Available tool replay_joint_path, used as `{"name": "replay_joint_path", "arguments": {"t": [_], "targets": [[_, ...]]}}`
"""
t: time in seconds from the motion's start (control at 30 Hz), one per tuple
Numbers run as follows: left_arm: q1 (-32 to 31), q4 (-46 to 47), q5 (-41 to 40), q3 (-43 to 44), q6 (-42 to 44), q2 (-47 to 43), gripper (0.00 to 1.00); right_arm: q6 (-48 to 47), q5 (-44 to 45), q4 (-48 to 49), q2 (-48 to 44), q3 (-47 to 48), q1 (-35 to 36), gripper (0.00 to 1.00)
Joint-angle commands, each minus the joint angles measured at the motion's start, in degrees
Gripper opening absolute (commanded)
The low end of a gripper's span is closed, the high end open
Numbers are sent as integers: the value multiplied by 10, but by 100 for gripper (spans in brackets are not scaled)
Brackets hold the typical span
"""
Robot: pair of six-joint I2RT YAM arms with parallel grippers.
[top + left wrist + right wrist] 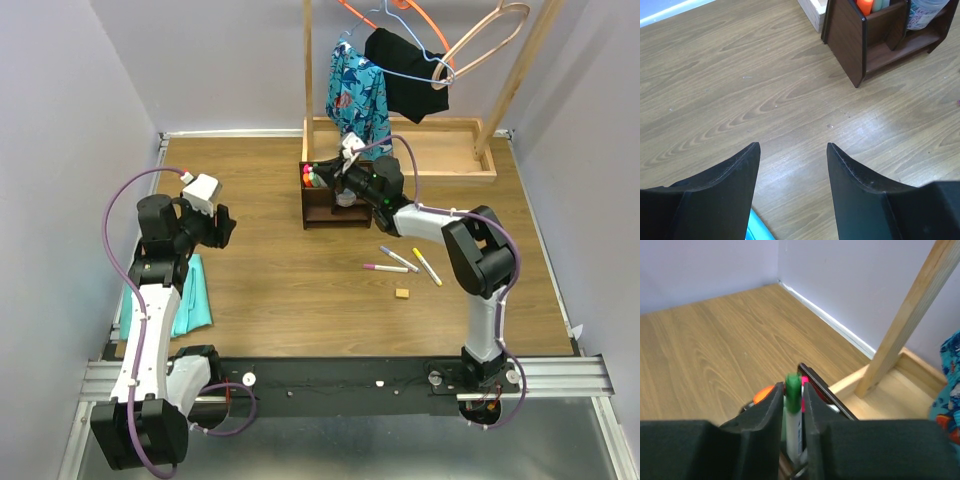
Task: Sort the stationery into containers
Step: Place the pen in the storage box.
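The dark brown organizer [322,205] stands at the back middle of the table, with highlighters upright in its left compartment. My right gripper [340,176] is over that compartment, shut on a white marker with a green cap [794,427] held upright between the fingers [772,410]. An orange highlighter [762,394] and a pink cap [804,386] show beside it. Three markers [398,259] and a tan eraser [402,293] lie on the table. My left gripper [222,226] is open and empty at the left. In its view the organizer [850,45] holds an orange highlighter [865,5] and the clear tub [922,12].
A teal folded cloth [190,295] lies under the left arm. A clothes rack with a light wooden tray [450,150], hangers and hanging clothes [358,95] stands behind the organizer. Its post [910,315] shows in the right wrist view.
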Motion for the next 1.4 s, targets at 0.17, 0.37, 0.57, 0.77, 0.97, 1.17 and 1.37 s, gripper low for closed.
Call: {"name": "replay_joint_path", "arguments": {"t": [0.17, 0.37, 0.57, 0.77, 0.97, 1.17, 1.37], "targets": [[5, 28, 9, -28, -18, -45, 65, -63, 18, -175, -121, -22, -1, 52], [6, 37, 13, -28, -32, -78, 65, -129, -13, -390, -274, -44, -1, 54], [9, 71, 17, -42, -46, -101, 65, -390, -144, -854, -370, -71, 0, 54], [13, 70, 26, -36, -55, -109, 65, -457, -79, -990, -340, -119, 1, 42], [14, 53, 31, -37, -52, -113, 65, -438, -19, -914, -301, -142, 2, 45], [13, 51, 28, -45, -57, -113, 65, -453, 31, -872, -268, -133, 2, 45], [22, 29, 27, -45, -46, -117, 65, -445, 49, -835, -219, -113, 1, 45]]}}
